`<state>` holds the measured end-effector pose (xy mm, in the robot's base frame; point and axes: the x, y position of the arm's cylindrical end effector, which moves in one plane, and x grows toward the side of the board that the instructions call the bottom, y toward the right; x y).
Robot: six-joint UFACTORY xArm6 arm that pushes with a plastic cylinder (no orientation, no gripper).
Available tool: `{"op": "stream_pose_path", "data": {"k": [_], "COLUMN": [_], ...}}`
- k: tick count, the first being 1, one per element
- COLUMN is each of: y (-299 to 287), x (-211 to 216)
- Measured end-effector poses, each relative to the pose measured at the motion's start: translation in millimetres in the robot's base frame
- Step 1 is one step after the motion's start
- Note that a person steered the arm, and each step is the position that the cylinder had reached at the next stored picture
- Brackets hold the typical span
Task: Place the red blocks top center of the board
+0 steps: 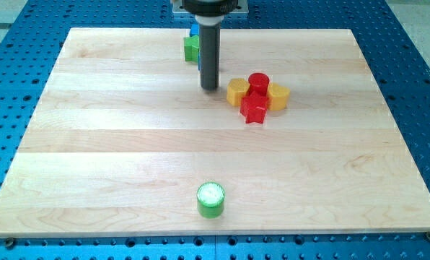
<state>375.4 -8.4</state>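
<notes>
A red cylinder (pixel 258 81) and a red star-shaped block (pixel 254 109) sit together right of the board's centre, in its upper half. A yellow block (pixel 237 92) touches them on the view's left and a yellow block (pixel 278 95) on the view's right. My tip (pixel 209 87) stands on the board just to the view's left of the left yellow block, with a small gap between them. The rod rises from there to the view's top edge.
A green block (pixel 191 48) and a blue block (pixel 194 31) sit near the board's top edge, partly hidden behind the rod. A green cylinder (pixel 211 199) stands near the bottom centre. The wooden board (pixel 92 144) lies on a blue perforated table.
</notes>
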Motion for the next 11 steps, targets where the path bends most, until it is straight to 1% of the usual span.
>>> {"op": "stream_pose_path", "data": {"k": [1,2,3,4,5,6,7,10,11], "y": [-0.1,31.2,59.3,75.9,75.9,82.6,111.0,96.1,95.9], "x": [53.9,64.3,63.2,61.3,66.6,105.9,121.8,15.5,-4.1]}}
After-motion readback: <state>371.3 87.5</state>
